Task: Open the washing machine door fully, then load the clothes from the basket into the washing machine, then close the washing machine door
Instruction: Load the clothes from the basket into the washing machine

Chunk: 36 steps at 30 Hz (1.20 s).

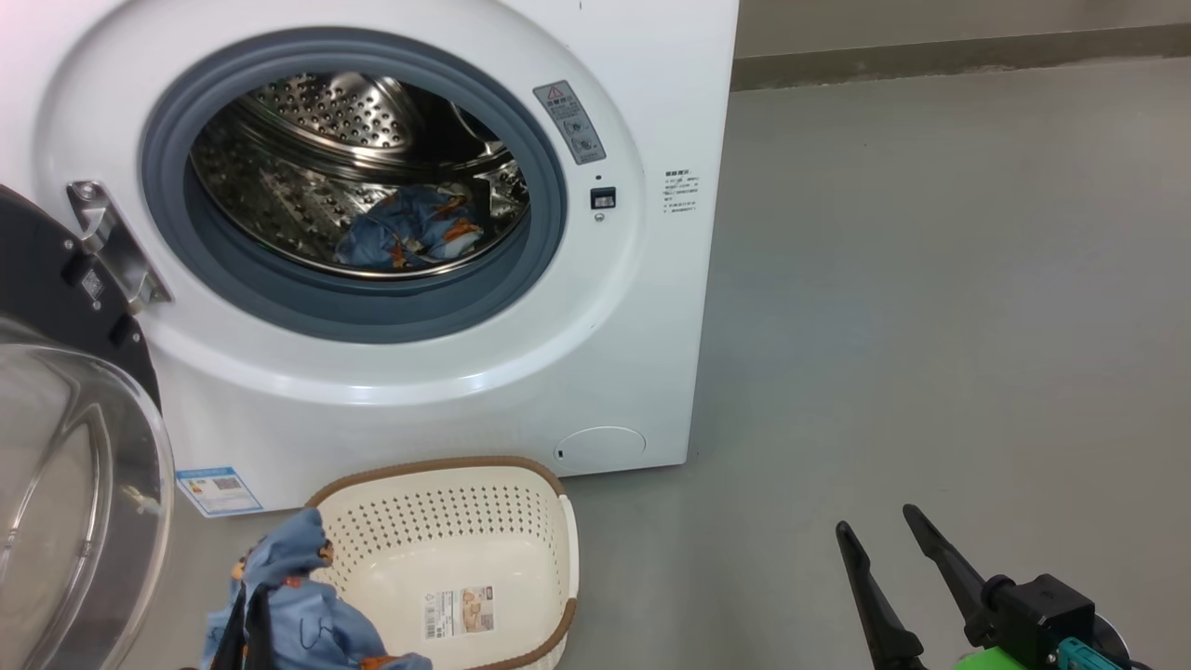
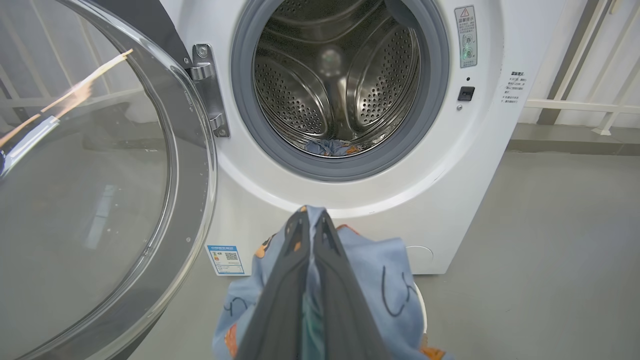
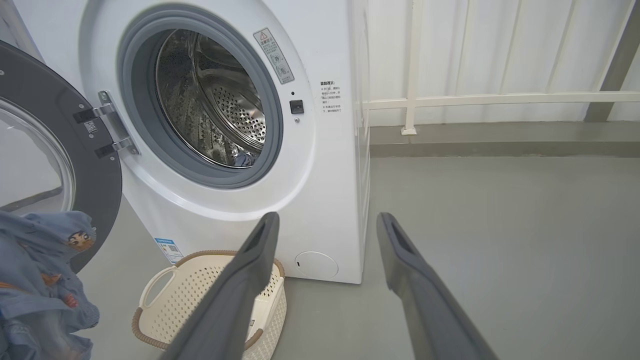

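A blue garment (image 2: 385,280) is clamped between the closed fingers of the left gripper (image 2: 311,215), hanging just over the basket (image 1: 437,465), while another bundle (image 1: 414,233) lies in the drum (image 1: 307,121) and the door (image 1: 37,270) stands wide at the left. The garment is best raised until its trailing folds clear the gasket (image 1: 549,270), carried deep inside and only then released, so nothing is left draped on the lip. The right gripper (image 1: 876,518) is held spread and idle, apart from the machine (image 1: 651,307).

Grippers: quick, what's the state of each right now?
Left gripper: closed, holding clothes.
Right gripper: open, empty.
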Motion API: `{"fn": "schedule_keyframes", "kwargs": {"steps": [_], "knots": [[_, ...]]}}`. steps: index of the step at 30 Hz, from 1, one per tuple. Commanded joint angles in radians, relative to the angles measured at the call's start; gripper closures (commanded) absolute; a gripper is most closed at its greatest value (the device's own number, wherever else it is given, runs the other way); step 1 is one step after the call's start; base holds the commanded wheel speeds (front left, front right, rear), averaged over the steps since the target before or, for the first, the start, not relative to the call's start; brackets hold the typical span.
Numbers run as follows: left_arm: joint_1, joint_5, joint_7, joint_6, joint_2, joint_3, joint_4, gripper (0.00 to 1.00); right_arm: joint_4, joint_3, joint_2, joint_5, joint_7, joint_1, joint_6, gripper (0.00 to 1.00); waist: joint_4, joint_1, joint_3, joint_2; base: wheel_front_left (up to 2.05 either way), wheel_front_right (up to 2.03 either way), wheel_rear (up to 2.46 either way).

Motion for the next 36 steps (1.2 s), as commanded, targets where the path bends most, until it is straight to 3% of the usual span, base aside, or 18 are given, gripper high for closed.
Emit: {"fn": "schedule_keyframes", "kwargs": {"steps": [1,18,26,36], "knots": [[-0.031,-0.004,-0.001,0.010,0.017,0.034,-0.026,1.00,-0.026,0.027,-0.004,-0.013,0.001,-0.020,0.003,0.00,0.000,0.0000,0.000,0.0000,0.00,0.00,0.00],[-0.086,-0.024,-0.013,0.000,0.007,0.024,0.025,1.00,-0.035,0.037,-0.004,-0.013,0.000,-0.025,0.003,0.00,-0.008,0.0000,0.030,0.0000,0.00,0.00,0.00],[-0.197,-0.051,-0.013,-0.044,-0.003,0.013,0.110,1.00,-0.055,0.047,-0.004,-0.013,-0.007,-0.059,0.003,0.00,-0.028,0.0000,0.114,0.0000,0.00,0.00,0.00],[-0.454,-0.067,-0.018,-0.104,-0.007,0.012,0.276,1.00,-0.056,0.067,-0.004,0.001,-0.045,-0.145,0.003,0.00,-0.082,0.0000,0.277,0.0000,0.00,0.00,0.00]]}}
